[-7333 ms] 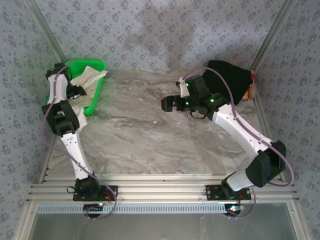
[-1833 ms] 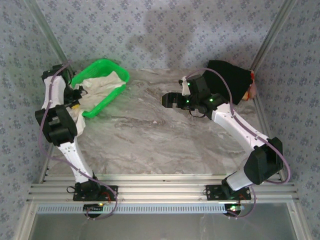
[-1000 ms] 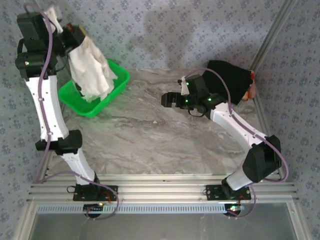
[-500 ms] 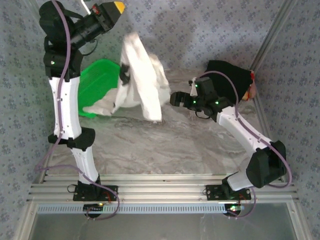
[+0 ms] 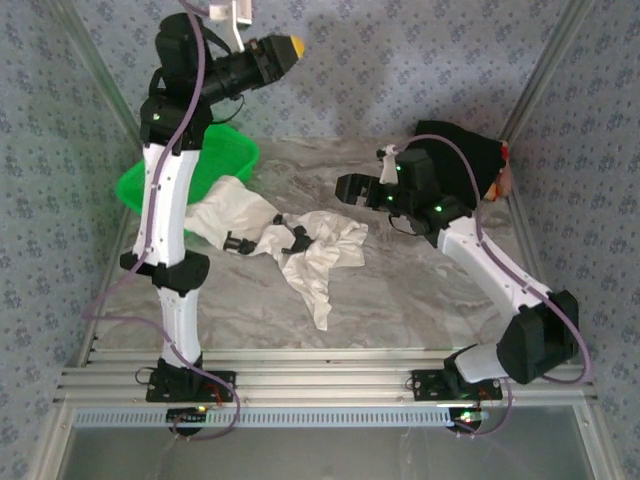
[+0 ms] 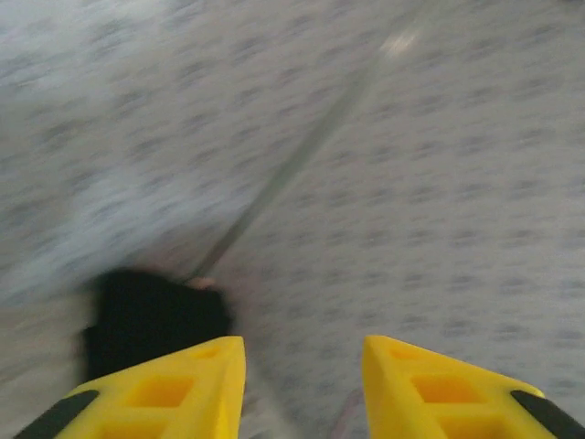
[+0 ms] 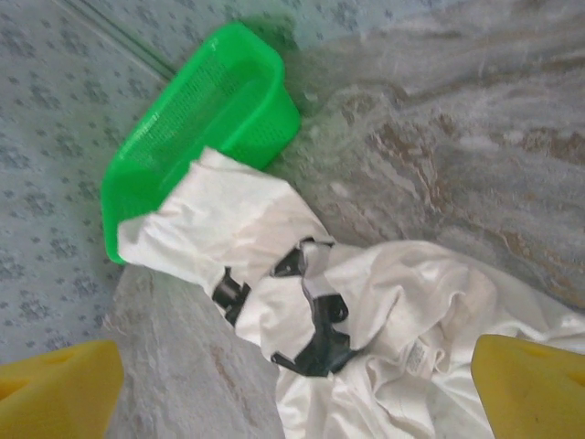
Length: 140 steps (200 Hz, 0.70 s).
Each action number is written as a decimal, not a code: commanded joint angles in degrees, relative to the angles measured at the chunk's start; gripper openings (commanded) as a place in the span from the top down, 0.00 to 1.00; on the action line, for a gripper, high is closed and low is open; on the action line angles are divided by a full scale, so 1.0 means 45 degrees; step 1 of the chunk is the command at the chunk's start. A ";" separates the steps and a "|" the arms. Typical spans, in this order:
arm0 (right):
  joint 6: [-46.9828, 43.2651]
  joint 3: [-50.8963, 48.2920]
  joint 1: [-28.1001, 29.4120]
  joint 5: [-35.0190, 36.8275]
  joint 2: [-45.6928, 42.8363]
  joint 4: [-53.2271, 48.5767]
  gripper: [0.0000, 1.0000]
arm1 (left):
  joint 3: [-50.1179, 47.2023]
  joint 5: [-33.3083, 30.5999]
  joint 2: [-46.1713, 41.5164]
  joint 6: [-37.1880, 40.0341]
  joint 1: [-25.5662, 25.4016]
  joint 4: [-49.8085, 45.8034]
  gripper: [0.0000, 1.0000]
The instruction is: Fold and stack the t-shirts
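The off-white t-shirt (image 5: 300,243) lies crumpled on the marble table, one end reaching toward the green basket; black marks show on it. In the right wrist view the off-white t-shirt (image 7: 402,302) spreads below my right gripper (image 7: 297,398), whose yellow fingers stand wide apart and hold nothing. That right gripper (image 5: 343,187) hovers just right of the shirt. My left gripper (image 5: 297,45) is raised high over the back of the table, free of the cloth. In its own view the left gripper (image 6: 302,352) is open on air. The black t-shirt (image 5: 462,158) sits heaped at the back right; it also shows blurred as the black t-shirt (image 6: 151,320).
A green plastic basket (image 5: 225,160) stands at the back left, behind the left arm; the same green basket (image 7: 196,114) shows past the shirt. Metal frame posts and patterned walls close in the table (image 5: 420,290). Bare marble lies in front of the shirt.
The left arm lifted the off-white shirt out of the basket, swung it toward the middle and let go. The shirt has dropped onto the table. The right gripper stayed open.
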 commanded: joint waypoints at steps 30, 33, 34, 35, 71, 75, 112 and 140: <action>0.0105 0.0181 0.1400 -0.0451 0.2563 -0.2416 0.01 | -0.7144 -0.2490 0.0227 0.2135 0.1621 -0.1626 0.50; 0.0147 0.0229 0.1515 -0.0354 0.2748 -0.2476 0.01 | -0.7470 -0.2499 0.0235 0.2063 0.1741 -0.1359 0.50; 0.0159 0.0245 0.1553 -0.0330 0.2817 -0.2486 0.01 | -0.7579 -0.2495 0.0250 0.2043 0.1777 -0.1278 0.50; 0.0165 0.0273 0.1591 -0.0299 0.2890 -0.2501 0.01 | -0.7673 -0.2492 0.0257 0.2023 0.1805 -0.1209 0.50; 0.0393 0.1867 0.2717 0.0843 0.5540 -0.3276 0.03 | -0.7858 -0.2471 0.1982 0.2017 0.2516 -0.0925 0.50; 0.0387 0.2079 0.2851 0.1043 0.5830 -0.3466 0.03 | -0.7708 -0.2418 0.2192 0.2022 0.2534 -0.0910 0.50; 0.0762 0.3298 0.3308 0.2222 0.7559 -0.4721 0.23 | -0.5753 -0.2109 0.3994 0.2036 0.2344 -0.1716 0.51; 0.1113 0.2875 0.3252 0.2368 0.7483 -0.4582 0.57 | -0.4760 -0.3519 0.4980 0.2129 0.2356 -0.2855 0.51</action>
